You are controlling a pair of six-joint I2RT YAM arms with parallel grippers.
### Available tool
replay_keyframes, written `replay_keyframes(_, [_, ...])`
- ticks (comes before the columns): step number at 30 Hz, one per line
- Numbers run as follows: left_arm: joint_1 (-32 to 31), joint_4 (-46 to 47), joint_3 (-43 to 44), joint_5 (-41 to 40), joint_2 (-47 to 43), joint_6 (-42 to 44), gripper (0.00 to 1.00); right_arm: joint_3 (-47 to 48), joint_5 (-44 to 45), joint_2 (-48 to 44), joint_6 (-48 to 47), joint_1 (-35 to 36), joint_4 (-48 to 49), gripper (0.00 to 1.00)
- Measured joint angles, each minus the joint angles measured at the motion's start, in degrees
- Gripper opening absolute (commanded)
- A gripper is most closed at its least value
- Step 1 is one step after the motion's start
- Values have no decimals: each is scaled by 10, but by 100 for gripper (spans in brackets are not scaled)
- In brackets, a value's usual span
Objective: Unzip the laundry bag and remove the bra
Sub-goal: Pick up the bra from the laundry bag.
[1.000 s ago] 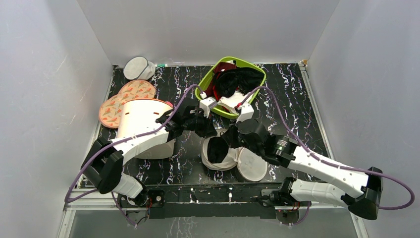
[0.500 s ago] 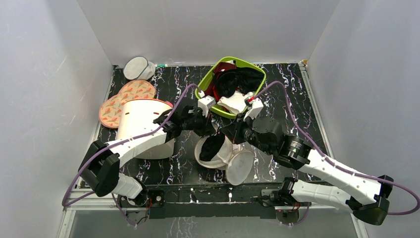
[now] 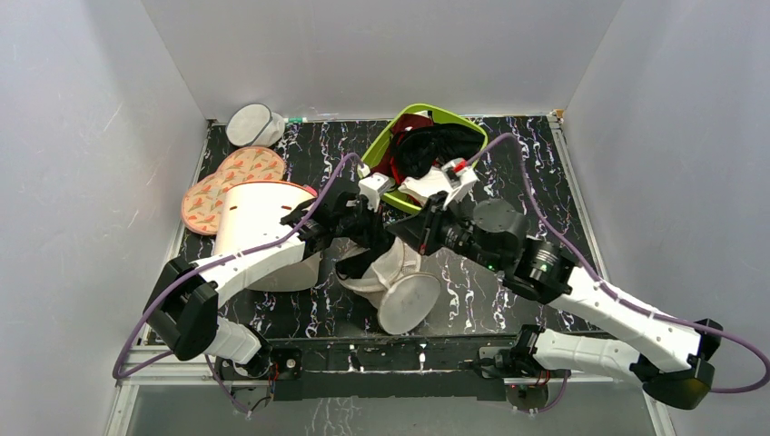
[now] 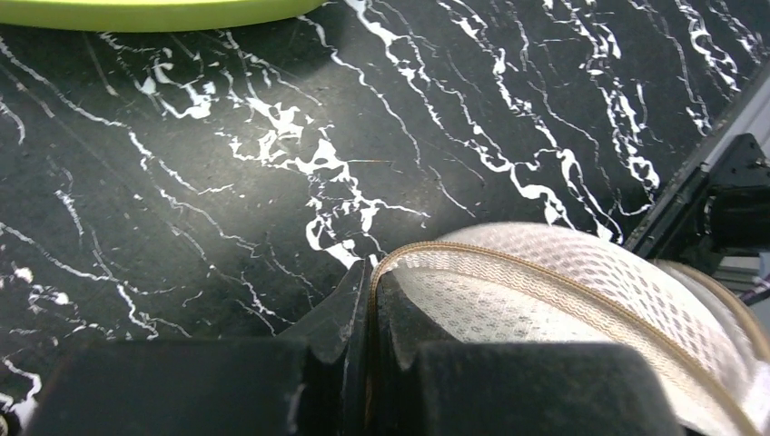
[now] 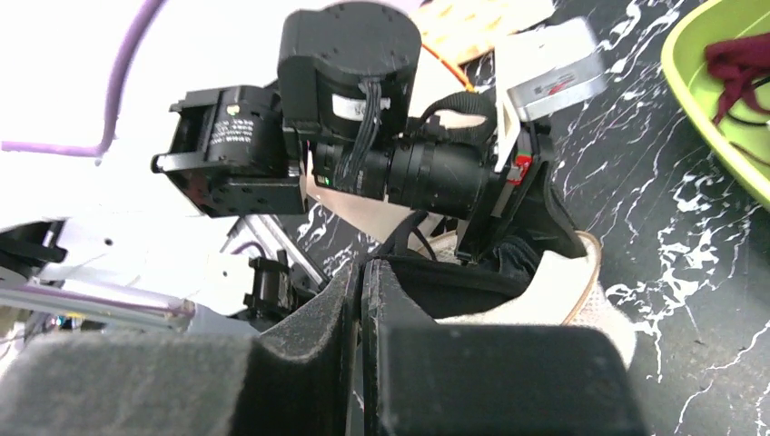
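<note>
Left pincer [image 4: 367,272] clenched on laundry bag [image 4: 563,282] zip rim; right pincer [image 5: 360,270] clenched on the black bra. Left-arm motor label [image 5: 241,133]: print unreadable.

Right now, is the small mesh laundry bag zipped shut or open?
Open. In the top view the laundry bag splays into two halves; the right wrist view shows its rim gaping over a dark inside.

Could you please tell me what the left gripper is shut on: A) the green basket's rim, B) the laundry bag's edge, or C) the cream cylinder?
B: the left wrist view shows the left gripper pinching the laundry bag at its zip edge.
</note>
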Motion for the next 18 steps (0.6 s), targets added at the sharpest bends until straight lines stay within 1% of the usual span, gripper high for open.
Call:
replay_keyframes(2, [0, -8, 2, -15, 0, -1, 0, 1, 13, -17, 0, 0, 3, 0])
replay_keyframes(6, [0, -15, 7, -30, 1, -2, 0, 0, 66, -46, 0, 0, -12, 0])
replay_keyframes(10, [0, -15, 7, -33, 1, -2, 0, -35, 127, -54, 1, 0, -41, 1])
replay_keyframes(12, [0, -17, 7, -34, 1, -2, 0, -70, 153, -50, 0, 0, -64, 8])
replay_keyframes(13, [0, -18, 7, -34, 2, -3, 0, -91, 169, -41, -1, 0, -86, 15])
replay_keyframes(14, [0, -19, 7, -35, 4, -3, 0, -101, 184, -20, -8, 0, -123, 27])
replay_keyframes(15, [0, -22, 7, -37, 8, -3, 0, -101, 196, 5, -17, 0, -144, 45])
replay_keyframes(16, [0, -25, 8, -39, 11, -3, 0, -90, 202, 29, -31, 0, -176, 52])
replay_keyframes(18, [0, -26, 10, -39, 18, -3, 0, -47, 202, 59, -57, 0, -219, 60])
